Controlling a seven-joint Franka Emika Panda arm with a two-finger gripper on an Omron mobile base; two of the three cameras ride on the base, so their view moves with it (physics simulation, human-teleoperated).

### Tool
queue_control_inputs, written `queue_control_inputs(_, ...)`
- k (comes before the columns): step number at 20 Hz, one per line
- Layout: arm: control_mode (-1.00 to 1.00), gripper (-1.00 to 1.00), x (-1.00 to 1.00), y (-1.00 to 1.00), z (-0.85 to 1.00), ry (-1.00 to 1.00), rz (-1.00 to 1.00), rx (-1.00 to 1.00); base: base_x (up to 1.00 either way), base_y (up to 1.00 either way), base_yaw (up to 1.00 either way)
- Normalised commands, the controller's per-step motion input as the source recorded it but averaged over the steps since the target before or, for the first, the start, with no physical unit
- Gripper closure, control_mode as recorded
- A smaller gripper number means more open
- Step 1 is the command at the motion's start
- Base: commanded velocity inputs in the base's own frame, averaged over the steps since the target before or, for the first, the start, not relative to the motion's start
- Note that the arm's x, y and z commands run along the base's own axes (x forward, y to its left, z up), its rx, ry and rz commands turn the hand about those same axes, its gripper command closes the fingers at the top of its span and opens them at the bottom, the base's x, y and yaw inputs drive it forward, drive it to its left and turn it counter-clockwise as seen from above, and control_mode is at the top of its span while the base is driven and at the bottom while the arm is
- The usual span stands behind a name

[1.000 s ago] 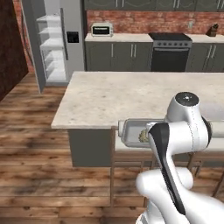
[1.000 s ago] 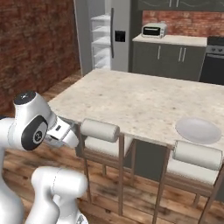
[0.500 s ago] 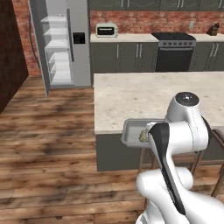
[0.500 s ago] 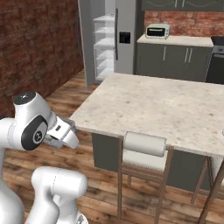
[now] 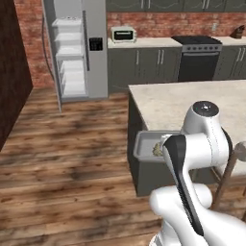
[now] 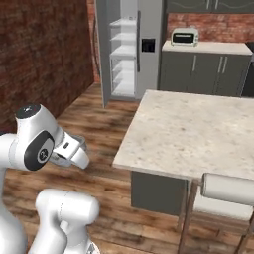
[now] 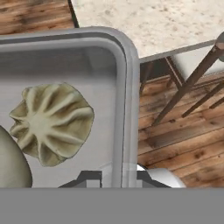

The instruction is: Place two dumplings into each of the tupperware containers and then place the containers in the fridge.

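A light-grey tupperware container point(image 7: 124, 83) hangs off the floor beside the island, and my gripper point(image 7: 117, 177) is shut on its rim at the near edge. Inside lies a pleated brownish dumpling point(image 7: 52, 122), with part of a second dumpling point(image 7: 9, 164) at the left edge. In the left base view the container point(image 5: 143, 146) sticks out to the left of my arm, with a dumpling point(image 5: 157, 150) showing in it. The fridge point(image 5: 96, 29) stands at the far left with one door open, its white shelves point(image 5: 71, 57) bare. From the right base view the fridge point(image 6: 149, 25) is straight ahead.
The stone-topped island point(image 5: 192, 101) is close on my right, with a padded stool point(image 6: 225, 191) at its near side. A toaster oven point(image 5: 123, 33) and a black oven point(image 5: 198, 60) line the back wall. A brick wall point(image 6: 44, 54) bounds the left. Wooden floor point(image 5: 62, 139) stretches to the fridge.
The base has driven, so both base views have shifted: the island has slid right and the fridge has come nearer and more central. The container stays in my grip.
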Motion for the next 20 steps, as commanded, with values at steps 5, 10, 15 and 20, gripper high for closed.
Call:
queue_control_inputs(5,1.0,1.0,0.0,0.0,0.0,0.0,0.0,0.0,0.75,1.0,-0.11)
queue_control_inputs(10,1.0,1.0,0.0,0.0,0.0,0.0,0.0,0.0,0.93,0.99,-0.07)
queue_control_inputs(15,1.0,1.0,0.0,0.0,0.0,0.0,0.0,0.0,1.0,0.75,-0.06)
queue_control_inputs(20,1.0,1.0,0.0,0.0,0.0,0.0,0.0,0.0,1.0,0.14,-0.14)
